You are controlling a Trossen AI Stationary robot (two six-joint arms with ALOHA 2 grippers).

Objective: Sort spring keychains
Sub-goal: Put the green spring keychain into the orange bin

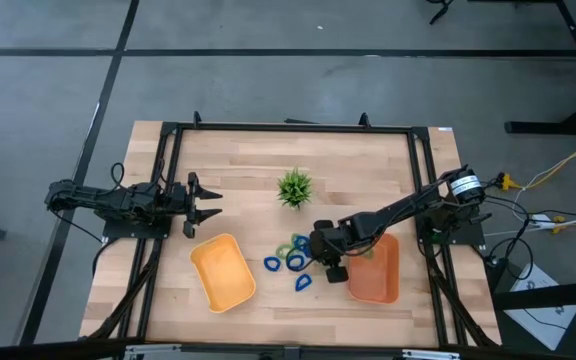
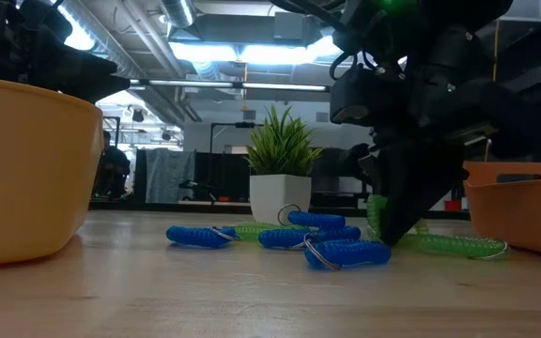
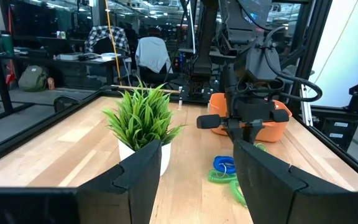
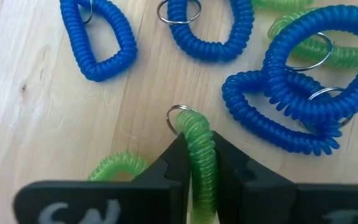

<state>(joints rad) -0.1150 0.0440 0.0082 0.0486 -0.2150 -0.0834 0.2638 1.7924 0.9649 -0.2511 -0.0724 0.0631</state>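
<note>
Several spring keychains, dark blue [image 4: 278, 106] and light green, lie loose on the wooden table [image 1: 248, 160] between a yellow tray [image 1: 223, 272] and an orange tray [image 1: 376, 270]. My right gripper [image 4: 201, 168] reaches down into this cluster [image 1: 293, 262] from the orange tray's side and is shut on one light green keychain [image 4: 199, 146]. In the low view it [image 2: 393, 235] stands at the table top among the coils. My left gripper [image 1: 208, 205] waits open at the table's left, level, with nothing between its fingers [image 3: 138, 180]. My right gripper pinches the green keychain's coil [image 4: 197, 140] between its two fingers, just behind the metal ring [image 4: 180, 118] at its end. The fingers slant down from the table's right side and lie across the coil. The keychain rests on the table top.
A small spiky green plant in a white pot [image 1: 294, 187] stands behind the cluster, toward the table's far edge. A dark frame [image 1: 288, 128] runs round the table. Another green coil [image 4: 114, 168] lies right beside the right gripper's finger.
</note>
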